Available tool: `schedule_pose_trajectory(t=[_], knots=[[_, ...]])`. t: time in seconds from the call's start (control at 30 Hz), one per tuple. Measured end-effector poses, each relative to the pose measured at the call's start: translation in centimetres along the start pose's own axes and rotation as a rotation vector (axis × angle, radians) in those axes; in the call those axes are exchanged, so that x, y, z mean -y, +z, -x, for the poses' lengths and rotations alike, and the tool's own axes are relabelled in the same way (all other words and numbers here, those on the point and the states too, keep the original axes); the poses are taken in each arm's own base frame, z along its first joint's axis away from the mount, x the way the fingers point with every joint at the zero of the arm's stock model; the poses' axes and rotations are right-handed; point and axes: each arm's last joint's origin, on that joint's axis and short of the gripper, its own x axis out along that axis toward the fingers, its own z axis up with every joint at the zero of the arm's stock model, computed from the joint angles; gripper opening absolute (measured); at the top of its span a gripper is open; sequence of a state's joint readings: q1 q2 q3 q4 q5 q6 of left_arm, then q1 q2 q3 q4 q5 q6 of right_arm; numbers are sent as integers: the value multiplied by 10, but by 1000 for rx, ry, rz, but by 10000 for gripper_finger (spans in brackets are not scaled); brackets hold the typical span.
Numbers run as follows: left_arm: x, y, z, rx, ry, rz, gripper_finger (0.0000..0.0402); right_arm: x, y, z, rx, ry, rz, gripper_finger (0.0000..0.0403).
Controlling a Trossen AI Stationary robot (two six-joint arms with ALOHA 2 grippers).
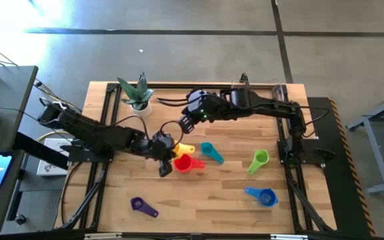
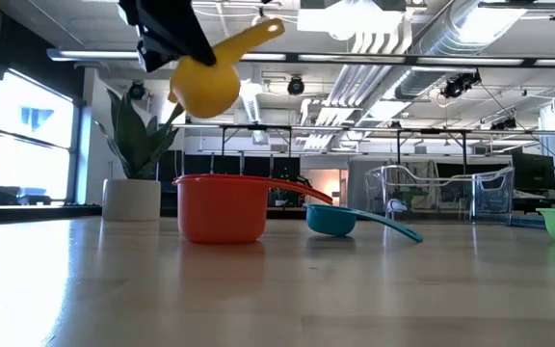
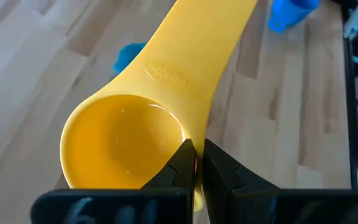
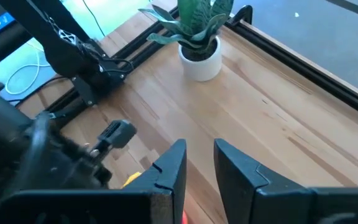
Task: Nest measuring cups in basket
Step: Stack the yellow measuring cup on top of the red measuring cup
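A: Where is the yellow measuring cup [image 3: 126, 140]?

B: Off the table. The left gripper [image 3: 195, 163] pinches its rim, fingers closed on the wall of the bowl, and the low view shows it hanging in the air above the red measuring cup [image 2: 222, 207], handle tilted upward.

A: And the red one?

B: Upright on the wooden table [image 1: 199, 200], near the middle. The teal measuring cup [image 1: 210, 152] lies just beside it toward the right arm's side, apart from it.

A: The others?

B: The green measuring cup [image 1: 259, 161] and the blue measuring cup [image 1: 263, 195] sit farther toward the right side, and the purple measuring cup [image 1: 142, 206] lies alone near the front edge. All rest on bare wood.

A: What about the right gripper [image 4: 200, 163]?

B: It hangs over the table behind the left one, fingers parted with nothing between them. The potted plant [image 4: 201, 38] stands beyond it near the back edge.

A: The basket?

B: Something clear shows far back in the low view [image 2: 436, 193]; it may be the basket, but I cannot tell.
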State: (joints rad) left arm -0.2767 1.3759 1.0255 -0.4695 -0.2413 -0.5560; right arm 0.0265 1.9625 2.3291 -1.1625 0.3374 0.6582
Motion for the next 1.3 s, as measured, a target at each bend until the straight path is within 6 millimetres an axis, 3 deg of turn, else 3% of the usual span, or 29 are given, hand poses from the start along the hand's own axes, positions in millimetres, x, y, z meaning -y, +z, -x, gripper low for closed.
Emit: schedule_pose_trajectory(t=[0.67,1.07,1.3], knots=[[3,-11,-60,-149,-65,55,5,2,-1,0,-1,-39,9,73],[4,-22,-78,-207,-46,54,6,3,-2,0,-5,-42,11,73],[5,-22,-79,-215,-54,55,26,3,-2,0,-8,-44,12,73]])
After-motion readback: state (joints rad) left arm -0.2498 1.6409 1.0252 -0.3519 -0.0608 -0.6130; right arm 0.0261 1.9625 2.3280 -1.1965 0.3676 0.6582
